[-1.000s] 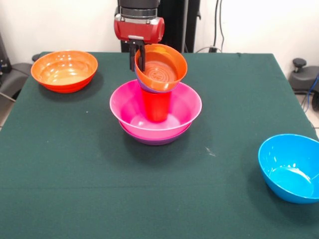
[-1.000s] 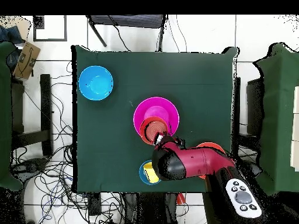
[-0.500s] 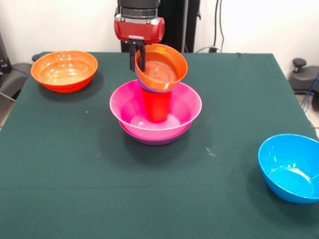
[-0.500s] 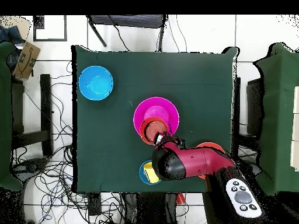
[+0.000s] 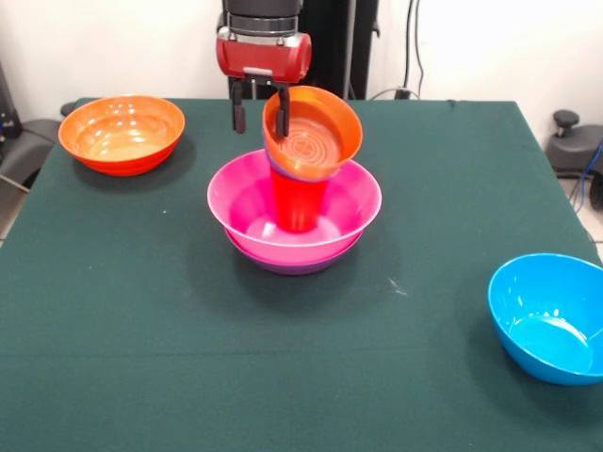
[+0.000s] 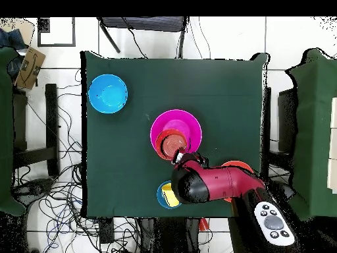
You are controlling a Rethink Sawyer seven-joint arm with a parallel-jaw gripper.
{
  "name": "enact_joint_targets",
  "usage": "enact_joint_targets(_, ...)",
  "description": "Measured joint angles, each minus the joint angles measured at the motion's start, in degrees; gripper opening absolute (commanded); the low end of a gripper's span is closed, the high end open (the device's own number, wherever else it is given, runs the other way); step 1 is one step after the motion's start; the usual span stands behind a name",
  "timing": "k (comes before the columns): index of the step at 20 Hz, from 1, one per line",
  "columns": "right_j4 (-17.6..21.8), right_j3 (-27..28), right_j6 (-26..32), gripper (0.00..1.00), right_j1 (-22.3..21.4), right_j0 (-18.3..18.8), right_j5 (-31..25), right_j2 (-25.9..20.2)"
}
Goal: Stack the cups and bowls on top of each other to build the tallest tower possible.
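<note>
The tower stands mid-table: a large pink bowl (image 5: pixel 247 202) nested in a purple bowl (image 5: pixel 292 266), with a red cup (image 5: pixel 299 202) upright inside. A small orange bowl (image 5: pixel 313 134) rests tilted on the cup, its opening facing the front, with a bluish rim showing under it. My gripper (image 5: pixel 261 111) is open just behind the tower's top. One finger hangs clear to the left and the other sits at the orange bowl's back rim. From overhead, the gripper (image 6: pixel 181 157) covers the edge of the pink bowl (image 6: pixel 191 125).
A large orange bowl (image 5: pixel 121 133) sits at the back left and a bright blue bowl (image 5: pixel 551 315) at the front right edge. In the overhead view, a small blue bowl holding a yellow cup (image 6: pixel 166 195) lies beside the arm near the table's edge.
The gripper has opened and let go of the small orange bowl, which has shifted slightly right and now rests on the red cup.
</note>
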State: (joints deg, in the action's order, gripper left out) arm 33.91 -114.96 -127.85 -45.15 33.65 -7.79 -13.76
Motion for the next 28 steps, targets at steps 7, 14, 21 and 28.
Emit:
enact_joint_targets(7, 0.0, 0.0, 0.0, 1.00, 0.1, 0.0, 0.0, 0.0)
enact_joint_targets(14, 0.0, 0.0, 0.0, 1.00, 0.1, 0.2, 0.0, -0.3)
enact_joint_targets(21, -0.2, -1.0, 0.0, 1.00, -1.2, 1.6, -1.5, -1.9)
enact_joint_targets(28, -3.1, -3.4, 0.0, 1.00, -6.3, 5.2, -7.6, -6.2)
